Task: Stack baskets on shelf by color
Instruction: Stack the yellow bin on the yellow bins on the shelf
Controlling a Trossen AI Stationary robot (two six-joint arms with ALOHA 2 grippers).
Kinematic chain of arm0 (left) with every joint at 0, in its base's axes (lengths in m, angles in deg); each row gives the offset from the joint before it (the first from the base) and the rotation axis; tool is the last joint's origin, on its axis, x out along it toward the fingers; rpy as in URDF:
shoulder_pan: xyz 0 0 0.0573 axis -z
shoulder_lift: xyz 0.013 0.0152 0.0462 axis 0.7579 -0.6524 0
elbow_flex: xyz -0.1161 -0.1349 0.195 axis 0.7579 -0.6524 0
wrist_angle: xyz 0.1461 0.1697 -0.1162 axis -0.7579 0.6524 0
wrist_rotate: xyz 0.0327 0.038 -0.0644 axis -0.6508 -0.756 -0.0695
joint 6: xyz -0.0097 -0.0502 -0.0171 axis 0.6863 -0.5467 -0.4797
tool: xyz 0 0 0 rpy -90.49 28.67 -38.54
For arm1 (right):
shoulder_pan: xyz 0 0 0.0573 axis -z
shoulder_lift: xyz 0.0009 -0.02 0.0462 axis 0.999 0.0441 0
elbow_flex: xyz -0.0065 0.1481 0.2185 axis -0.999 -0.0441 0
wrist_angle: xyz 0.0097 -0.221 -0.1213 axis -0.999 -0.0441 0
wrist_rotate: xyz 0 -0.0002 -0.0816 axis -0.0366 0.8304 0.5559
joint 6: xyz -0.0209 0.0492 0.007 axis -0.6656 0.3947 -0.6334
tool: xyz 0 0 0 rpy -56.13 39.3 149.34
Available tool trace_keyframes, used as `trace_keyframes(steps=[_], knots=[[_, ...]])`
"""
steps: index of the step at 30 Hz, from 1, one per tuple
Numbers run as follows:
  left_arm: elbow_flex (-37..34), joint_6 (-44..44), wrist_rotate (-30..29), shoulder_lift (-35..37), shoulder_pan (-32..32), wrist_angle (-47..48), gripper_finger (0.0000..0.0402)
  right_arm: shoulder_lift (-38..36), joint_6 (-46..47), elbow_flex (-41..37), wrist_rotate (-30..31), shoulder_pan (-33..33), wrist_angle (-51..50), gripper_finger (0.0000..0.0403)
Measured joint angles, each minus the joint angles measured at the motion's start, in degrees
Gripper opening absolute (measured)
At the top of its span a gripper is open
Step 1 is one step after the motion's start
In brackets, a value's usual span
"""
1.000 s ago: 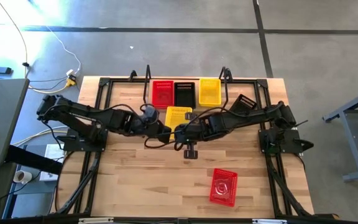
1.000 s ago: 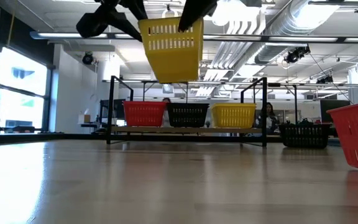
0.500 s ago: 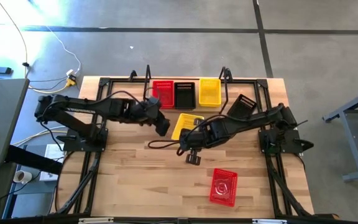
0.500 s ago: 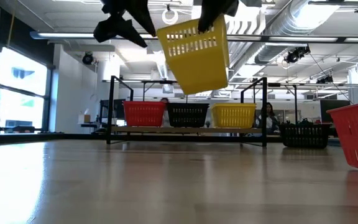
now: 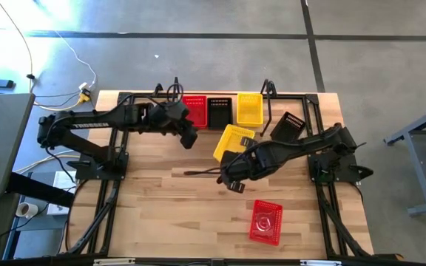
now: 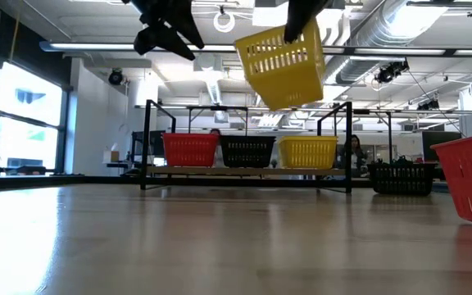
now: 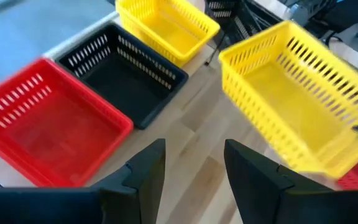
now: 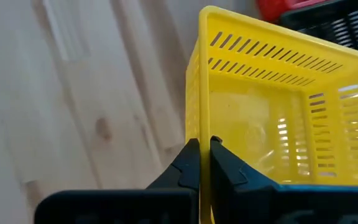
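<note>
Over a pale wooden tabletop (image 5: 168,214), the right gripper (image 8: 199,163) pinches the rim of a yellow mesh basket (image 5: 233,142), slotted, tapered and tilted in mid-air. Beyond it, the shelf (image 6: 244,170) holds red (image 5: 193,110), black (image 5: 219,111) and yellow (image 5: 249,108) baskets. The left gripper (image 7: 191,168), fingers spread, hangs empty beside.

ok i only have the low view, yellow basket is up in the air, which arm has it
Observer: The right gripper, shut on the rim of the raised yellow basket.
Operator: and the left one
Observer: The left gripper is open and empty, near the red basket on the shelf.
Operator: anything off to the side i can't see well
Observer: A black basket stands askew to the right of the shelf.
</note>
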Motion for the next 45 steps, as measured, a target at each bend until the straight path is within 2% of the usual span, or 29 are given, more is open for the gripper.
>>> trace_keyframes(steps=[12,17,22,27,33,40,45], knots=[[0.0,4.93,0.06,0.05,-2.47,-0.07,0.0152,-6.5,-0.31,-0.04,10.32,0.74,-5.29,0.0],[0.0,5.09,0.04,0.05,-3.48,-0.09,0.0152,-10.13,-5.41,-2.08,13.16,4.02,-4.97,0.0],[0.0,6.22,-0.02,0.05,-5.14,-0.45,0.0153,-17.75,-11.63,-12.62,11.44,9.66,3.47,0.0],[0.0,6.53,-0.04,0.03,-7.05,-1.61,0.0153,-26.29,-23.15,-23.2,3.53,15.46,17.79,0.0],[0.0,6.55,-0.03,0.02,-8.39,-2.61,0.015,-33.37,-35.15,-33.17,-0.83,22.57,28.71,0.0],[0.0,6.55,-0.3,0.01,-8.47,-3.43,0.015,-35.54,-46.34,-40.87,-9.49,29.65,35.71,0.0],[0.0,6.55,-0.34,0.01,-8.47,-3.43,0.0149,-35.37,-54.06,-44.84,-11.83,33.3,39.72,0.0]])
